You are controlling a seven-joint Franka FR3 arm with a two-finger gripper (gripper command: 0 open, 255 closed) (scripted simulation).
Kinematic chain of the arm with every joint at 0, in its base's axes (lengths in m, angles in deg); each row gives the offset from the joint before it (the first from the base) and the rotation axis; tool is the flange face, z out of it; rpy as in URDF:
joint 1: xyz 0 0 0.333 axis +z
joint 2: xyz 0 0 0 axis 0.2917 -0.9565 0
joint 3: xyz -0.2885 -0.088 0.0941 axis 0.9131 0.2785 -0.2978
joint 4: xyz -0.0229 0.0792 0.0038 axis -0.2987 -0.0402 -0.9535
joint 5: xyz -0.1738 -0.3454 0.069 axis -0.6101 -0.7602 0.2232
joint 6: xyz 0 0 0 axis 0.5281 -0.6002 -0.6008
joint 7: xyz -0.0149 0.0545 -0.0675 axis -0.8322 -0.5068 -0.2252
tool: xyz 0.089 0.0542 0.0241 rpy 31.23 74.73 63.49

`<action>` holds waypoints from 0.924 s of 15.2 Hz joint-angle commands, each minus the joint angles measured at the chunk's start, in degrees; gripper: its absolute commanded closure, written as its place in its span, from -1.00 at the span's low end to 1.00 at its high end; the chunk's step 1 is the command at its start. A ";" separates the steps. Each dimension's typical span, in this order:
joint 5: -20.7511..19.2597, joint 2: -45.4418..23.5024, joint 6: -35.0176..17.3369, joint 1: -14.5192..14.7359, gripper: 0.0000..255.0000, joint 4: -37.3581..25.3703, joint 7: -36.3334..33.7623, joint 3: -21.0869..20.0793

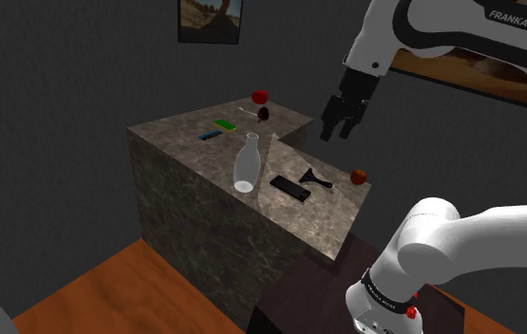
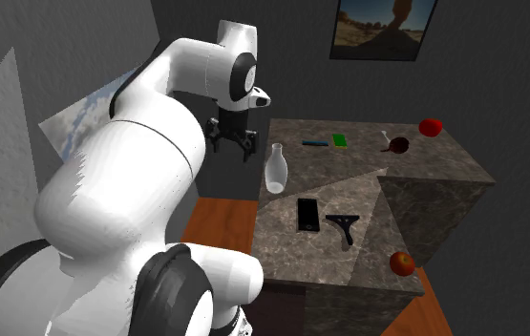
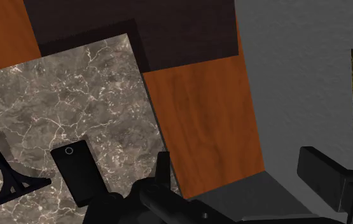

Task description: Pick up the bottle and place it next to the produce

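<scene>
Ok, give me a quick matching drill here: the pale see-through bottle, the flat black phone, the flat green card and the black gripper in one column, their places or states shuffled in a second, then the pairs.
Things:
1. pale see-through bottle
2. flat black phone
3. flat green card
4. black two-finger gripper

Places or states:
A. open, in the air, holding nothing
B. lying between the bottle and a black T-shaped tool
C. standing upright near the marbled counter's edge
D. at the counter's far end, beside a thin blue bar

Pairs: 1-C, 2-B, 3-D, 4-A.

Wall picture [image 1: 210, 19] cropped (top edge), stand [image 1: 299, 296] cropped
</scene>
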 commanded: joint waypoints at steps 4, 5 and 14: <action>-0.99 -5.06 -5.12 -0.22 -1.00 -0.14 1.10 0.24; -1.31 -6.83 -6.77 -0.29 -1.00 -0.34 1.43 0.33; -3.72 -24.23 -19.69 -0.96 -1.00 -5.59 3.80 1.16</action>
